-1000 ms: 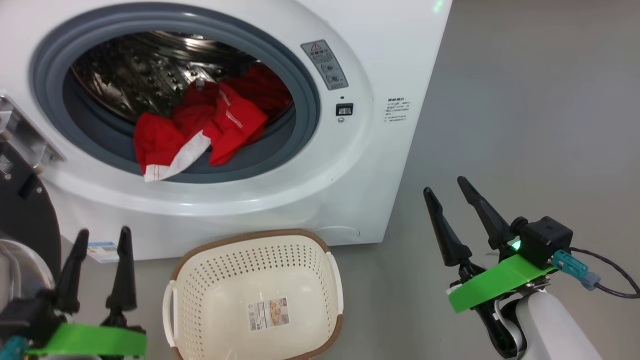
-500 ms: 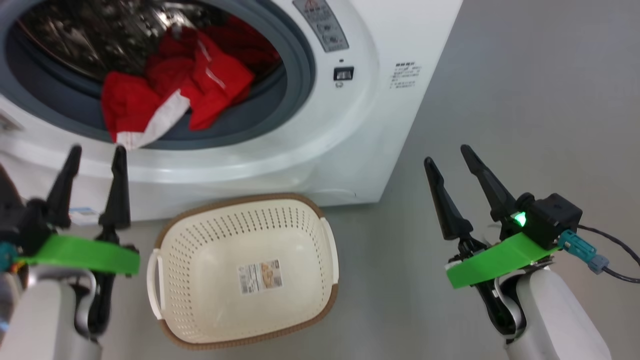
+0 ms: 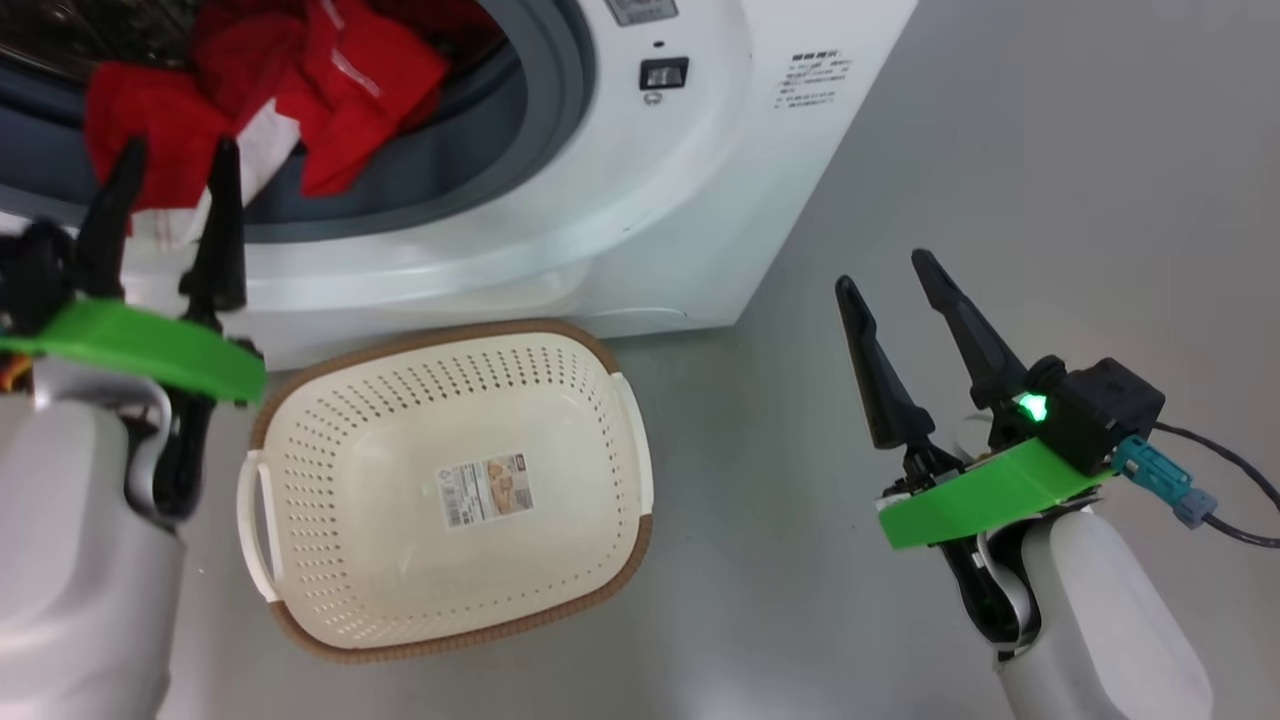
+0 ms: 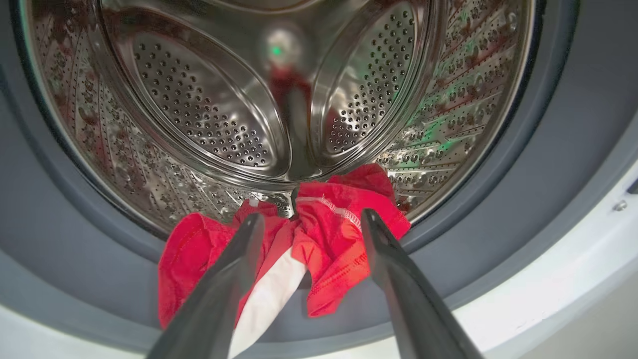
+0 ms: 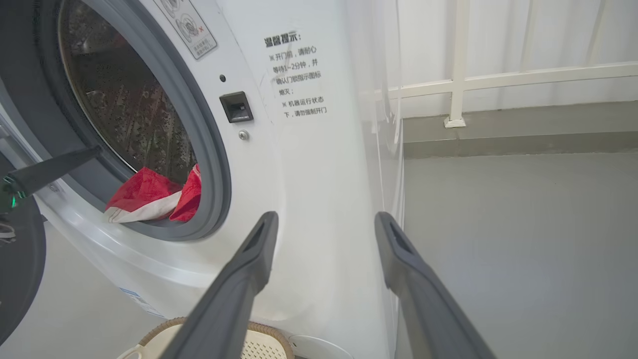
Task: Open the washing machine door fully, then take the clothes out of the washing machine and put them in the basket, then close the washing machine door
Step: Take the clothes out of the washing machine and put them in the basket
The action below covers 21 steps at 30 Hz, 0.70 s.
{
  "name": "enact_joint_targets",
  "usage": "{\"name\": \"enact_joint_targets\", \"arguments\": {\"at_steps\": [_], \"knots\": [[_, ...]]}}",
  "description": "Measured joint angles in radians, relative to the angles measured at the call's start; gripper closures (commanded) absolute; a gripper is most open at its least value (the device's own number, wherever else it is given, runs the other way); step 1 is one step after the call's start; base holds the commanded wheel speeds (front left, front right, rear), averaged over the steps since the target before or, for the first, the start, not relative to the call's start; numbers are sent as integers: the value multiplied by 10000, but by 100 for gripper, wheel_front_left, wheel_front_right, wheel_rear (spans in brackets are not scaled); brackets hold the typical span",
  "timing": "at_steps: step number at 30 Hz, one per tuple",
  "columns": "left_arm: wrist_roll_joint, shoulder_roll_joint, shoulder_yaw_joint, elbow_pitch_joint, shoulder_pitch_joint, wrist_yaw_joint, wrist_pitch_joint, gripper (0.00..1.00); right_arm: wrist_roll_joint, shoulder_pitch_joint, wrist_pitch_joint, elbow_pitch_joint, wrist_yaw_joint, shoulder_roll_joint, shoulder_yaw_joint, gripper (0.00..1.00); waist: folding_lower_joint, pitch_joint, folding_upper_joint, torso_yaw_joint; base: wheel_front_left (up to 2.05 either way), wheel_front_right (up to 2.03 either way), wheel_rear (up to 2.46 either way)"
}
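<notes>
From the head we saw left gripper [image 3: 178,148] and right gripper [image 3: 883,272] spread wide, holding nothing, the basket [image 3: 450,335] just before the washing machine [image 3: 640,220], from the left wrist we saw the clothes [image 4: 339,239] heaped at the lip of the steel drum [image 4: 209,124]

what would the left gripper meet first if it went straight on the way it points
Probably the red clothes, which sit framed between the left gripper's open fingers, though depth is unclear.
</notes>
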Motion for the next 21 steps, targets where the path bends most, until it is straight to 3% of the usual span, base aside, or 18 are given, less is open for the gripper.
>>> {"name": "enact_joint_targets", "arguments": {"at_steps": [21], "knots": [[-2096, 295, -1873, 3026, -4102, -2, 1195, 0, 48, -705, -2, -351, 0, 176, 71, 0, 0, 1549, 0, -794, 0, 0, 0]]}}
